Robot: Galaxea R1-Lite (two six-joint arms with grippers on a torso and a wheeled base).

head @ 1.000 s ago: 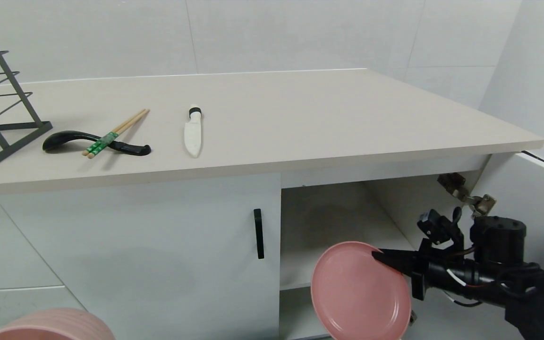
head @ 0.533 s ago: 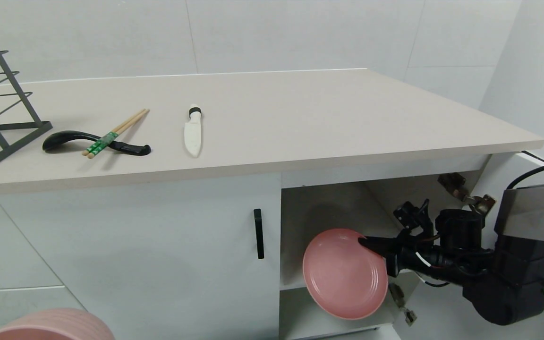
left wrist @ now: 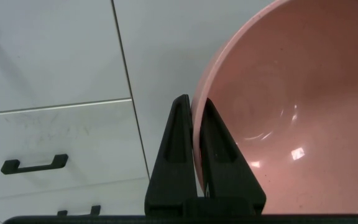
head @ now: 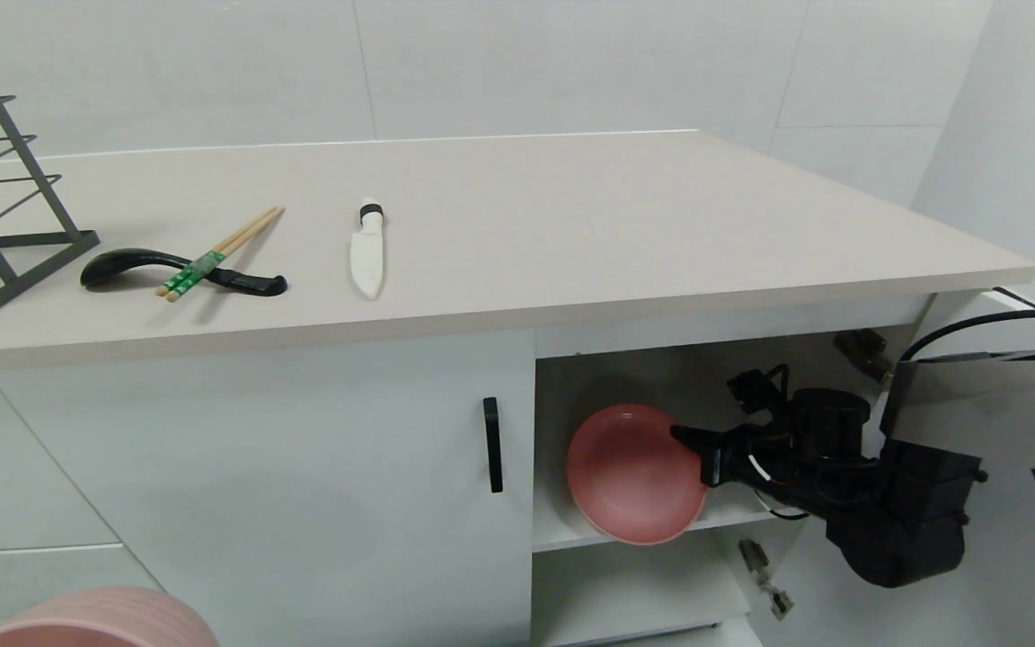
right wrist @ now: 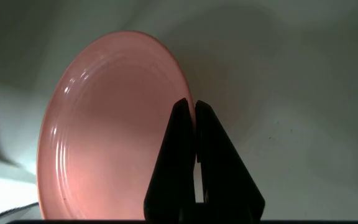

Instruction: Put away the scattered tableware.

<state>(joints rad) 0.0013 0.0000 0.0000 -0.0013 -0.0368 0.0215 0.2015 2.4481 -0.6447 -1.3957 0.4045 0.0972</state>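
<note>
Presently pinches the pink plate (head: 630,472) by its rim in the closed right end effector (head: 686,440), inside the cabinet (head: 612,377) at its upper shelf (head: 562,539), and likewise the pink bowl (left wrist: 284,93) in the left end effector (left wrist: 194,121); likely light, stiff, slick, hence best held by the rim.

The right arm (head: 895,512), matte black with a drum-shaped joint housing, carries thin white and red wires (head: 756,467) and a thick black cable (head: 976,319) at the far right. The right gripper (head: 681,437) and left gripper (left wrist: 194,102) end in slim, tapering black fingers.
</note>
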